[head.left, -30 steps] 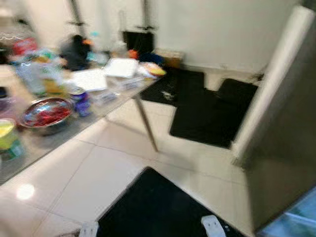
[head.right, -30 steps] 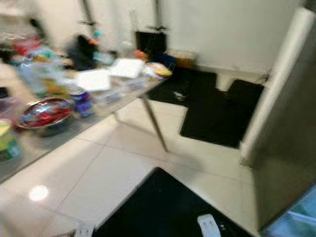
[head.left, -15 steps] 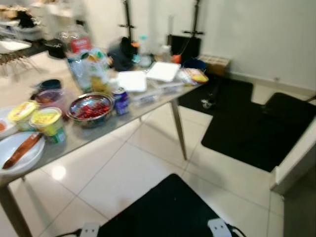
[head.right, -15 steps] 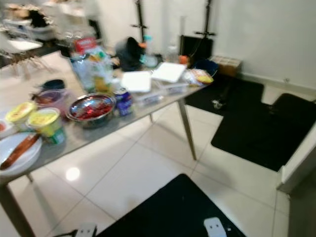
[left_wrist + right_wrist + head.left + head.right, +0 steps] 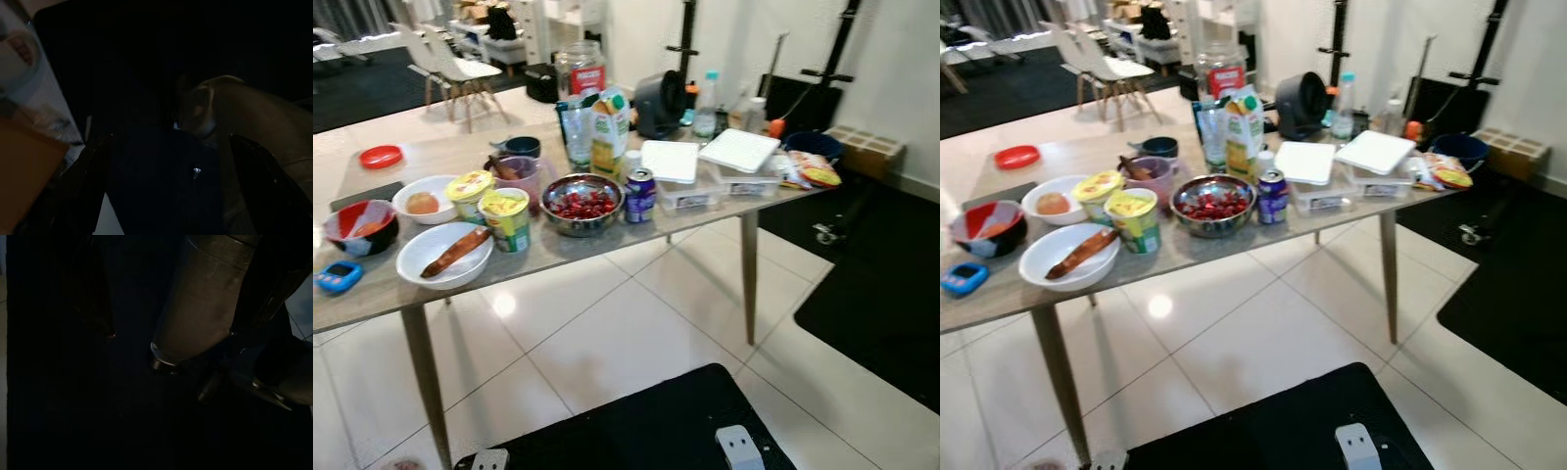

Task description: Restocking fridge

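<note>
A wooden table (image 5: 558, 253) stands ahead, loaded with groceries. A juice carton (image 5: 609, 132) and a clear bottle (image 5: 575, 132) stand upright at its middle. In front of them are a steel bowl of red fruit (image 5: 581, 203) and a blue can (image 5: 639, 194). Two yellow-lidded tubs (image 5: 507, 217) sit beside a white bowl holding a sausage (image 5: 445, 255). Flat white boxes (image 5: 739, 150) lie toward the right end. Both arms are moving. In the dark wrist views my left gripper (image 5: 171, 139) and right gripper (image 5: 171, 333) are open and hold nothing.
A black mat (image 5: 646, 431) lies on the white tiles at my feet, another (image 5: 891, 294) to the right. White chairs (image 5: 460, 73) stand beyond the table. A dark bowl (image 5: 357, 225), a blue device (image 5: 337, 276) and a red lid (image 5: 382, 156) sit at the table's left end.
The camera has swung left and come into focus. The grey fridge door has gone out of frame on the right, and the table now stands centred.
</note>
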Available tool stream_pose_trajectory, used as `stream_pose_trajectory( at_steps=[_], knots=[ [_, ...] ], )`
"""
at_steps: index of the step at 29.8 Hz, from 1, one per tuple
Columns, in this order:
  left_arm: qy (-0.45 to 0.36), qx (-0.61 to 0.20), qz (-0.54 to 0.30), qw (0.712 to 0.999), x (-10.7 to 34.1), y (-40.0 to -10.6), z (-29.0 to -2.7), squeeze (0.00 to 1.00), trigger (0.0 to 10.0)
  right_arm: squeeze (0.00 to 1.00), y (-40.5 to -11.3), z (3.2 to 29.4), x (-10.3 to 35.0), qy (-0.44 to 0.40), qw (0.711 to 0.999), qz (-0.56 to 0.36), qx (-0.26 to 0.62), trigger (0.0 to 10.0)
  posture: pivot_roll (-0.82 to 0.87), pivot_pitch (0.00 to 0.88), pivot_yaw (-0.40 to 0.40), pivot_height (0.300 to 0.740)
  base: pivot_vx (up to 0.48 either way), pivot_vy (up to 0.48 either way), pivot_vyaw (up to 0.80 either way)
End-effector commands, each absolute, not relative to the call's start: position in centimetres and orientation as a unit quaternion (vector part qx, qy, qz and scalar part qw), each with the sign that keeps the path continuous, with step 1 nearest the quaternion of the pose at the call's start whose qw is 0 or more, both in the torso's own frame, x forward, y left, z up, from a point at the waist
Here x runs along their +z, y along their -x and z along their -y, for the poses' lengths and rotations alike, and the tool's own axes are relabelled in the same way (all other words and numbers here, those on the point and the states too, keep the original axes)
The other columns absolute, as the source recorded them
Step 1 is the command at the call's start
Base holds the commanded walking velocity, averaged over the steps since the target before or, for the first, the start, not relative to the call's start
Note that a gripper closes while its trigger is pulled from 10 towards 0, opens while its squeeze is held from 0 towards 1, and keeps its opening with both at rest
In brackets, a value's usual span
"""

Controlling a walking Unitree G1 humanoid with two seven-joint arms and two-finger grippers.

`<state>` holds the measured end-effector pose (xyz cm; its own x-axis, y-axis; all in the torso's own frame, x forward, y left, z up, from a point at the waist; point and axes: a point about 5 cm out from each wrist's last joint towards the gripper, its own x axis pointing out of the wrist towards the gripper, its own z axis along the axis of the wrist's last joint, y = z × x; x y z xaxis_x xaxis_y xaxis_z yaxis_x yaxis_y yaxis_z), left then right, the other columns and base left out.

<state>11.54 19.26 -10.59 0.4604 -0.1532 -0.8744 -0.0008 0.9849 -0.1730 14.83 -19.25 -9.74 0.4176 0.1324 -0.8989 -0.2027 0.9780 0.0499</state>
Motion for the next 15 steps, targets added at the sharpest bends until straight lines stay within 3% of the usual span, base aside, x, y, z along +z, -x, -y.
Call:
stream_pose_trajectory(
  at_steps=[1,9,15],
  knots=[
    [0.079,-0.051,-0.523,0.847,-10.71,-11.38,-18.86,0.0,10.0,0.0,-14.84,19.15,-9.75,0.032,0.841,-0.531,0.099,10.0,-0.02,0.0,-0.003,0.74,0.0,0.0,0.74],
    [0.081,-0.048,-0.524,0.847,-10.74,-11.32,-18.8,0.0,10.0,0.0,-14.86,19.27,-9.75,0.038,0.841,-0.531,0.095,10.0,-0.02,0.0,-0.003,0.74,0.0,0.0,0.74],
    [0.082,-0.046,-0.523,0.847,-10.73,-11.36,-18.81,0.0,10.0,0.0,-14.93,19.41,-9.73,0.049,0.842,-0.531,0.088,10.0,-0.02,0.0,-0.004,0.74,0.0,0.0,0.0]
  ],
)
